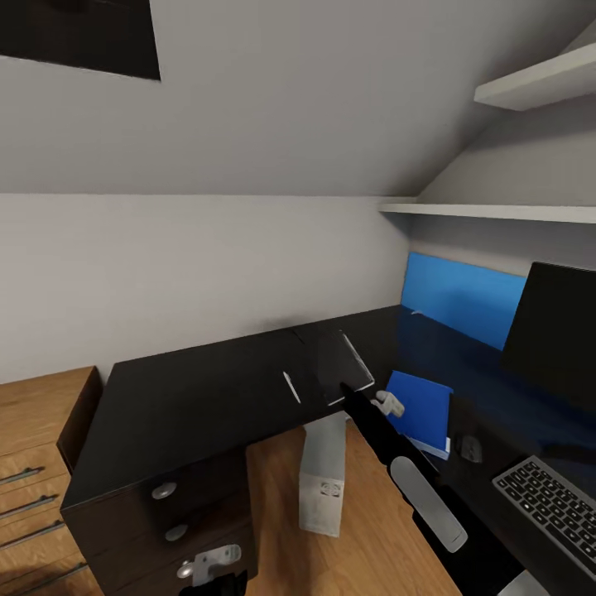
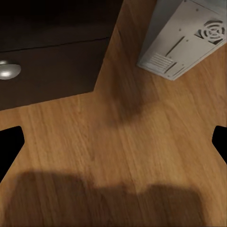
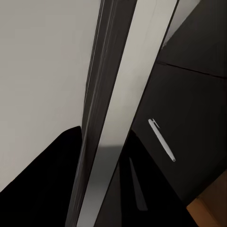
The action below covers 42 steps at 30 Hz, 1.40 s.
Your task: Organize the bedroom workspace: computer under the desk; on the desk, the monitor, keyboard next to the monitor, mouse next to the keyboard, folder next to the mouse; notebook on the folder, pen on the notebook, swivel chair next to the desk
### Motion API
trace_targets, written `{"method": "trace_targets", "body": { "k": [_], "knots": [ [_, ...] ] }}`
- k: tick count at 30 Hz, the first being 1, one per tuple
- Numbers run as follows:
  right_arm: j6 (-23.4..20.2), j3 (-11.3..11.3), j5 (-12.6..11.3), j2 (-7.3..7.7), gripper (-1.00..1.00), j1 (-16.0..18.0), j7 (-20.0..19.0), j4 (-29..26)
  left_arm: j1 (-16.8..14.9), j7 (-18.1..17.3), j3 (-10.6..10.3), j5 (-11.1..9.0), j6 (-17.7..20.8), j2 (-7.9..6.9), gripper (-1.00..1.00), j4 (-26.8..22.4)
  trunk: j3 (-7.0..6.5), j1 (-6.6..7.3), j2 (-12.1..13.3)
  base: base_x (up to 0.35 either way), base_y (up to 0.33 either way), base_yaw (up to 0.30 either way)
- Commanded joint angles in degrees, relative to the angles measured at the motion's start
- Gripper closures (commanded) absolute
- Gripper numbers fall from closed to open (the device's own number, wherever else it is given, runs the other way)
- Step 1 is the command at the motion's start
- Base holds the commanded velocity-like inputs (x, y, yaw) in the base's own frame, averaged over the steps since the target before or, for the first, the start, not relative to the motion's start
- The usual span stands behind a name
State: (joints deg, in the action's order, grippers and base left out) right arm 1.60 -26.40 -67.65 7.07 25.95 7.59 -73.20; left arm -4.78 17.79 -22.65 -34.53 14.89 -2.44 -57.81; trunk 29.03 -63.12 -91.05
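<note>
My right gripper [image 1: 354,389] is shut on the near edge of the dark grey notebook [image 1: 335,364], held tilted just above the black desk [image 1: 190,397]. The right wrist view has the notebook [image 3: 118,118] edge-on between my fingers. The white pen [image 1: 291,386] [image 3: 161,140] lies on the desk beside it. To the right lie the blue folder [image 1: 422,407], the mouse [image 1: 470,448] and the keyboard [image 1: 550,507], in front of the monitor [image 1: 555,339]. The computer [image 1: 324,476] [image 2: 184,38] stands under the desk. My left gripper [image 1: 211,567] [image 2: 113,142] hangs open over the floor. The swivel chair is out of view.
A light wooden drawer chest [image 1: 37,447] stands left of the desk. The desk's black drawer unit [image 1: 165,505] with round knobs [image 2: 8,71] is close to my left gripper. White wall shelves [image 1: 497,211] hang above the blue back panel [image 1: 463,298].
</note>
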Motion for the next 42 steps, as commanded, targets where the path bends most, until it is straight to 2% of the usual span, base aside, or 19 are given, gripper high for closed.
{"method": "trace_targets", "body": {
  "k": [1, 3, 6, 8, 11, 14, 17, 22, 25, 29, 33, 42],
  "knots": [
    [0.54, -0.19, -0.39, 0.01, 1.0, 0.06, 0.67, 0.12, -0.05, 0.54, -0.29, -0.52, 0.09, -0.08, -1.0, -0.11, 0.06, 0.0, -0.04, 0.0, 0.0, -0.004],
    [1.8, 0.0, -0.4, -0.14, 1.0, 0.06, 1.25, 0.42, -0.05, 0.56, -0.35, -0.53, 0.08, -0.08, -1.0, -0.11, 0.06, 0.0, -0.04, 0.0, 0.0, -0.003],
    [5.98, 1.18, -0.44, -0.94, 1.0, 0.06, 2.3, 0.75, -0.05, 0.57, -0.43, -0.53, 0.06, -0.06, -1.0, -0.11, 0.06, 0.0, -0.04, 0.0, 0.0, -0.001],
    [9.5, 2.24, -0.45, -2.28, 1.0, 0.06, 3.2, 0.91, -0.05, 0.58, -0.45, -0.54, 0.06, -0.05, -1.0, -0.11, 0.06, 0.0, -0.04, 0.0, 0.0, 0.0],
    [10.84, 3.16, -0.48, -2.98, 1.0, 0.06, 4.27, 0.98, -0.04, 0.58, -0.47, -0.53, 0.06, -0.03, -1.0, -0.11, 0.06, 0.0, -0.04, 0.0, 0.0, 0.0],
    [12.01, 6.33, -0.54, -3.66, 1.0, 0.06, 8.3, 1.0, -0.05, 0.57, -0.5, -0.53, 0.05, -0.02, -1.0, -0.11, 0.06, 0.0, -0.04, 0.0, 0.0, 0.0],
    [12.22, 7.29, -0.54, -3.95, 1.0, 0.06, 10.11, 0.97, -0.03, 0.54, -0.53, -0.55, 0.05, -0.02, -1.0, -0.05, 0.06, 0.0, -0.04, 0.0, 0.0, 0.0],
    [12.5, 7.74, -0.52, -4.41, 1.0, 0.06, 11.16, 0.96, -0.05, 0.5, -0.55, -0.54, 0.05, -0.02, -1.0, 0.15, 0.06, 0.0, -0.04, 0.0, 0.0, 0.0],
    [13.49, 7.91, -0.48, -5.19, 1.0, 0.06, 11.49, 1.01, -0.05, 0.5, -0.55, -0.54, 0.05, -0.02, -1.0, 0.19, 0.06, 0.0, -0.04, 0.0, 0.0, 0.0],
    [16.38, 8.11, -0.41, -6.01, 1.0, 0.06, 12.12, 1.03, -0.05, 0.49, -0.55, -0.54, 0.05, -0.02, -1.0, 0.23, 0.06, 0.0, -0.04, 0.0, 0.0, 0.0],
    [22.21, 8.12, -0.5, -6.46, 1.0, 0.06, 12.73, 1.57, -0.04, 0.49, -0.55, -0.51, 0.05, -0.02, -1.0, 0.18, 0.06, 0.0, -0.04, 0.0, 0.0, 0.0],
    [26.51, 7.93, -0.75, -6.67, 1.0, 0.06, 12.67, 2.18, -0.05, 0.49, -0.55, -0.51, 0.05, -0.02, -1.0, 0.22, 0.06, 0.0, -0.04, 0.0, 0.0, 0.0]
  ]
}}
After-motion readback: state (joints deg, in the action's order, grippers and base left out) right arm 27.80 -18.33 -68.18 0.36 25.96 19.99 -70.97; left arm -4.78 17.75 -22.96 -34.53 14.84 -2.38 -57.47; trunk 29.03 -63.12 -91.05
